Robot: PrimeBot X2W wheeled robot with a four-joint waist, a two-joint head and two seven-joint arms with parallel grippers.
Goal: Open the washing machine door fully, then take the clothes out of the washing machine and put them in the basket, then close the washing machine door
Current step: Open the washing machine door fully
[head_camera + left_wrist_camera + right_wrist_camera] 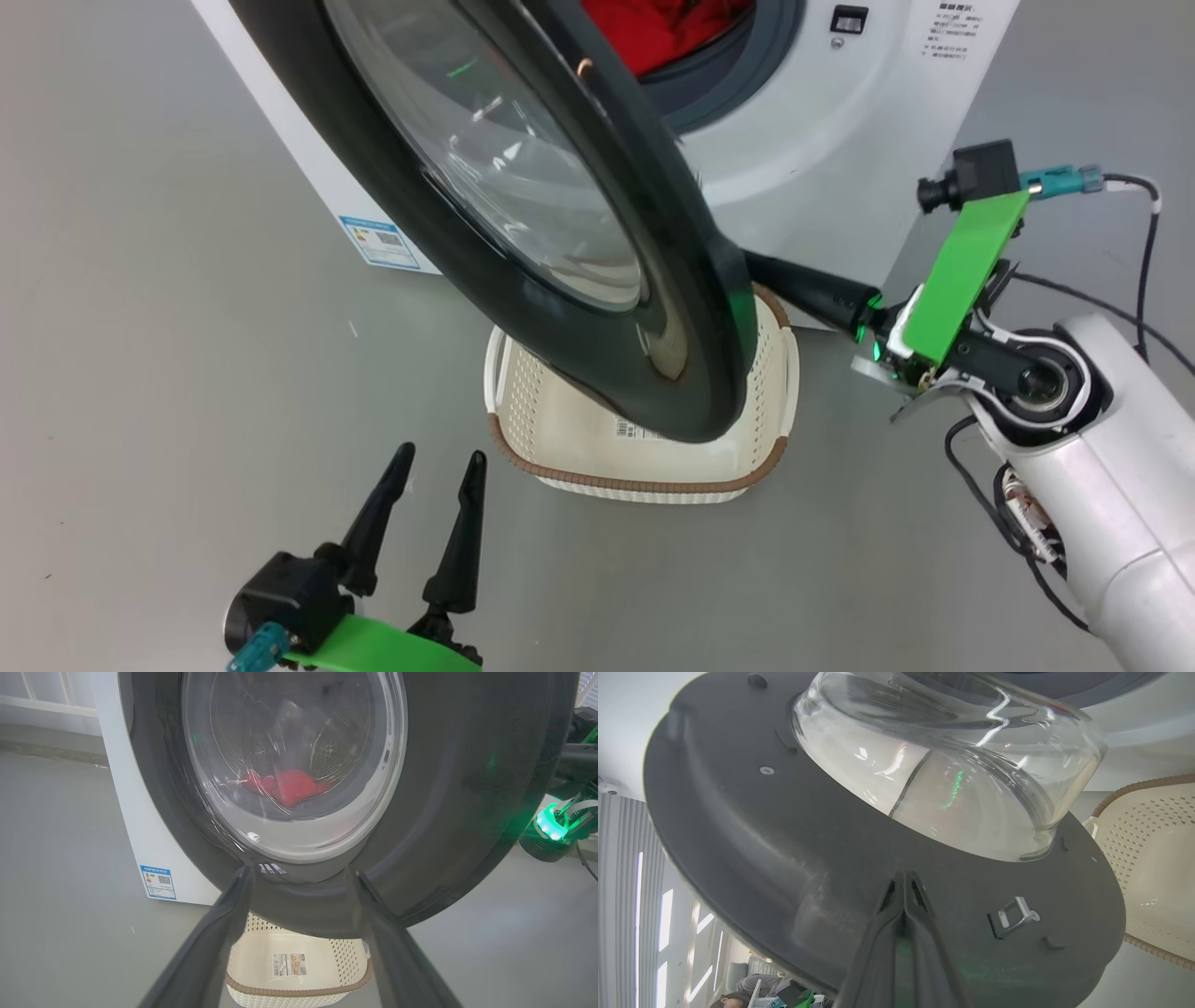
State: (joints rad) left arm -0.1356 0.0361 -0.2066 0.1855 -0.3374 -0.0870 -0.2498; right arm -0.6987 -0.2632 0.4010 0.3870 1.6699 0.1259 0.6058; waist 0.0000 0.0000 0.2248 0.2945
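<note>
The head view shows the round, glossy black-rimmed washing machine door (644, 392) half open above the cream perforated plastic basket (770, 392) on the grey floor (140, 373). Bright red clothes (653, 33) lie inside the white front-loading washing machine (822, 131). The left gripper (441, 455) hangs low, fingers apart and empty. The right wrist view shows the right gripper (903, 876), fingers together, at the door's dark inner face; whether it touches is unclear.

Smooth grey floor (131, 392), pale wall (46, 688) behind, tall bright window strips (665, 924)
</note>
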